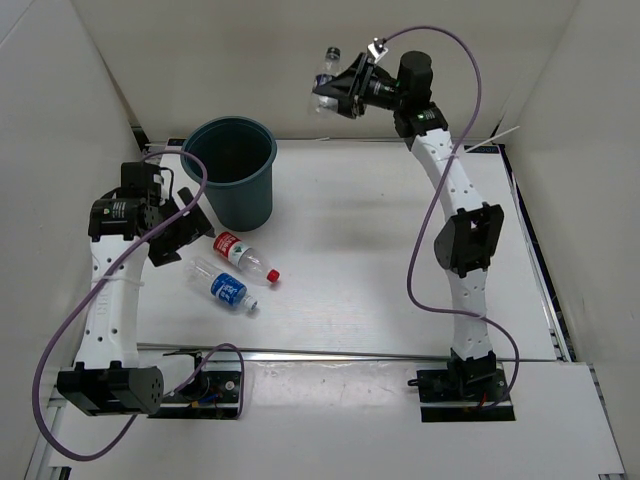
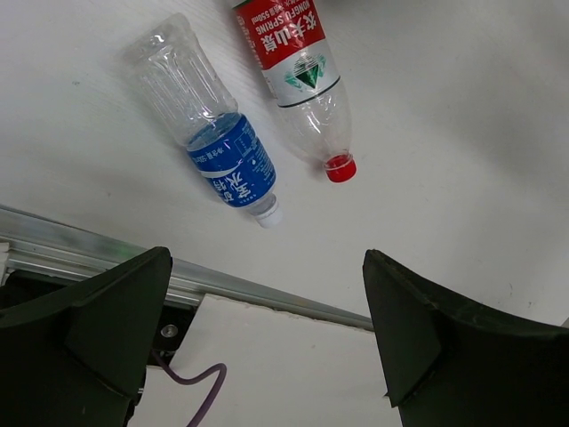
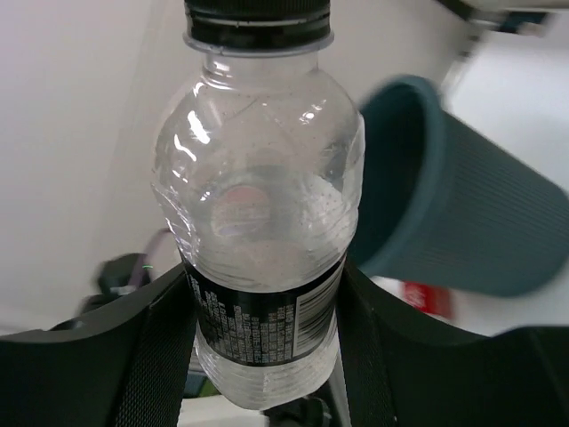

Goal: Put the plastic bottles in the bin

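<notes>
**Transfer step: drop pending**

Top: right gripper [image 1: 338,95] clamps dark-cap bottle [image 1: 325,68] high over far edge of table [image 1: 380,260], right of bin [image 1: 243,200] nr far-left corner. Judgement: swing left till over bin mouth, then release.
Left wrist: left gripper [image 2: 267,298] jaws wide, empty; red-label bottle [image 2: 298,62], blue-label bottle [image 2: 213,133] lie by bin.
Right wrist: held bottle clear, dented, black label band.
</notes>
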`<action>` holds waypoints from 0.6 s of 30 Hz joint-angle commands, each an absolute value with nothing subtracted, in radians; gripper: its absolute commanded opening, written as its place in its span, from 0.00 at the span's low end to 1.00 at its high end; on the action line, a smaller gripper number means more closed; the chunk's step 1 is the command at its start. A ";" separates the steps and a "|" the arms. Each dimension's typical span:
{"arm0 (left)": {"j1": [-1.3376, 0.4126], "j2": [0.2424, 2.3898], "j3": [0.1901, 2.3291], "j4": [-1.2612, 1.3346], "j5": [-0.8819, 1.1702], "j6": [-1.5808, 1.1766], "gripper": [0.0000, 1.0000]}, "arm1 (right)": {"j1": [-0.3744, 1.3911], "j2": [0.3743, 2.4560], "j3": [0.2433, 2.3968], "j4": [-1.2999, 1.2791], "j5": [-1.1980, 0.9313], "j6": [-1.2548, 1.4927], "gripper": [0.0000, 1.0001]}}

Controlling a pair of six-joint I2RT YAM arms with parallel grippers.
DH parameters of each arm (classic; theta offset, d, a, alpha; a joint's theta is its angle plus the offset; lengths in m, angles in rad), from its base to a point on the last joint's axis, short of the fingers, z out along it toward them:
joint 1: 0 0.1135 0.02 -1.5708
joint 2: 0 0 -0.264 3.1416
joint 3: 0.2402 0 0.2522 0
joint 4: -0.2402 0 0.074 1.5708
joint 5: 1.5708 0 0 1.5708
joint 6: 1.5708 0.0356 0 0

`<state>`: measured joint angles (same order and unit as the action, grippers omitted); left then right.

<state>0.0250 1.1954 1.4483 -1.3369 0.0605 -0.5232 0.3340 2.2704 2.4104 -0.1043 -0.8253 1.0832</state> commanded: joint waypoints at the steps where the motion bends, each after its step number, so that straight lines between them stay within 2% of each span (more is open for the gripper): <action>1: 0.031 1.155 1.434 -1.339 0.057 -0.511 1.00 | 0.397 2.304 2.453 0.240 -0.861 1.402 0.37; 12: -0.002 1.135 1.359 -1.339 0.064 -0.492 1.00 | 0.549 2.408 2.508 0.319 -0.698 1.463 0.39; 18: -0.011 1.104 1.296 -1.348 0.064 -0.483 1.00 | 0.609 2.457 2.548 0.322 -0.539 1.476 0.41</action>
<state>-0.0021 1.1389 1.3178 -1.3430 0.0628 -0.4969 0.6079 2.4496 2.4767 0.2359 -0.6434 1.4536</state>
